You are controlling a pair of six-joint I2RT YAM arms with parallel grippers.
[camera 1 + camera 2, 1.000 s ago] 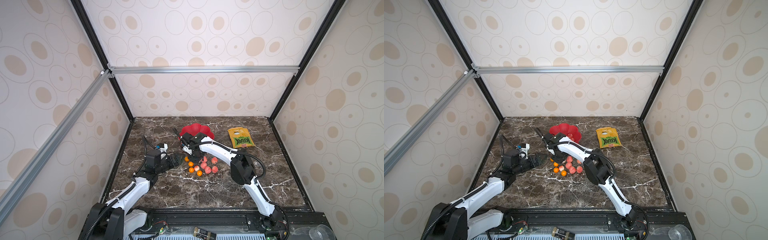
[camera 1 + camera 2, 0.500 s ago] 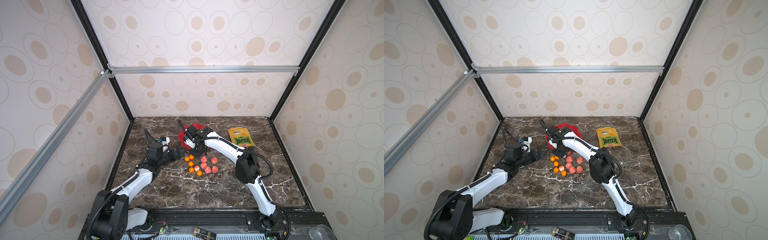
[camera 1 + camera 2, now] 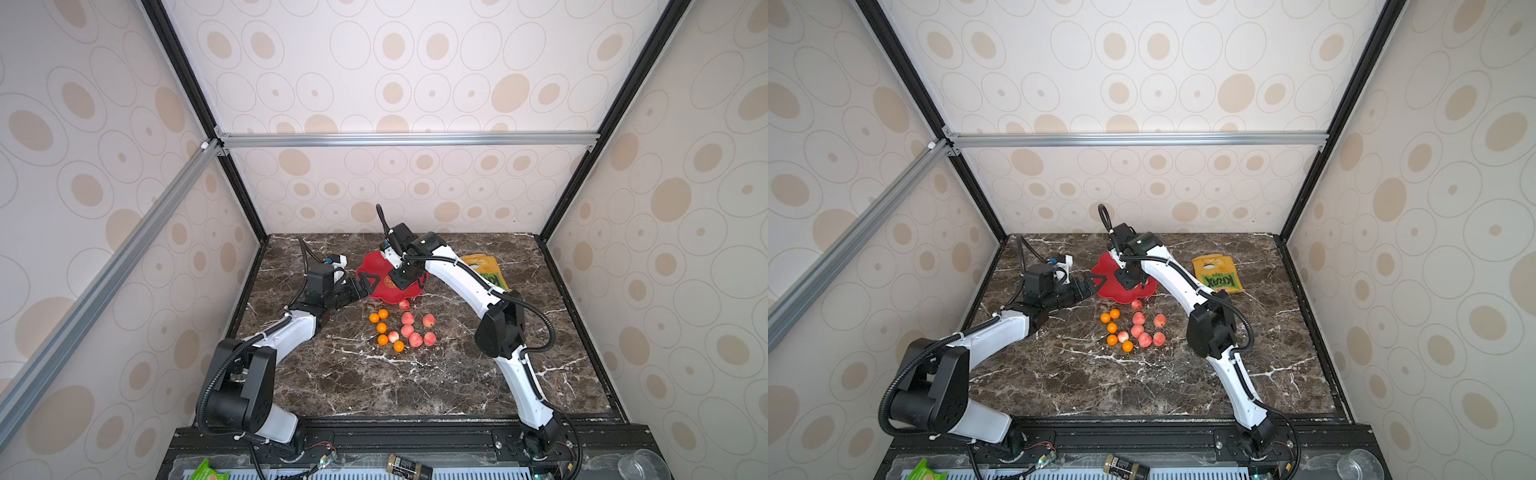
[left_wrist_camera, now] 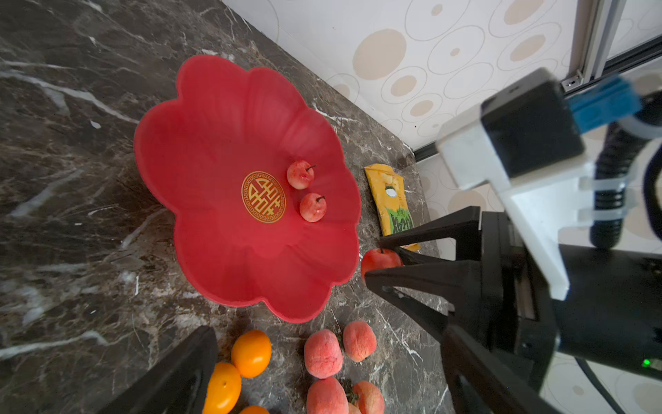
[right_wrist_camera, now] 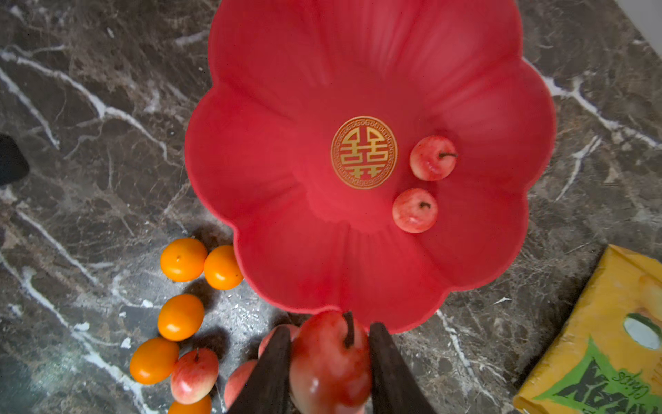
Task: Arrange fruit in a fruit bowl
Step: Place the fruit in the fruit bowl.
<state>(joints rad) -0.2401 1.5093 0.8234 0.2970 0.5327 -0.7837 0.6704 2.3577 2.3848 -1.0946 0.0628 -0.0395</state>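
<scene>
Much bare table [image 3: 374, 386] lies nearest the arm bases, open room up to the front edge. Farther in, five oranges [image 3: 381, 328] string out in a loose line running front to back. Seven pink fruits [image 3: 407, 318] bunch just to their right, the farthest one just beside the near rim of the bowl [image 3: 374, 266]. The bowl lies flat, open side up, round with no long axis, with a gold mark [image 5: 363, 152] at its centre. Two small fruits [image 5: 432, 157] rest inside just beside the mark, one stem lying sideways toward the rim, the other pointing up. The rest of the bowl's floor is free. The right gripper [image 5: 331, 344] is clamped on a red fruit [image 5: 329, 369] at the bowl's near-right rim, its stem on the side facing the bowl. The left gripper [image 3: 369, 284] hangs at the bowl's left rim, jaws spread, holding nothing. Right of the bowl lies a bag [image 3: 1214, 274], long axis front to back. Behind the bowl, a strip of marble runs to the back wall [image 3: 395, 199].
</scene>
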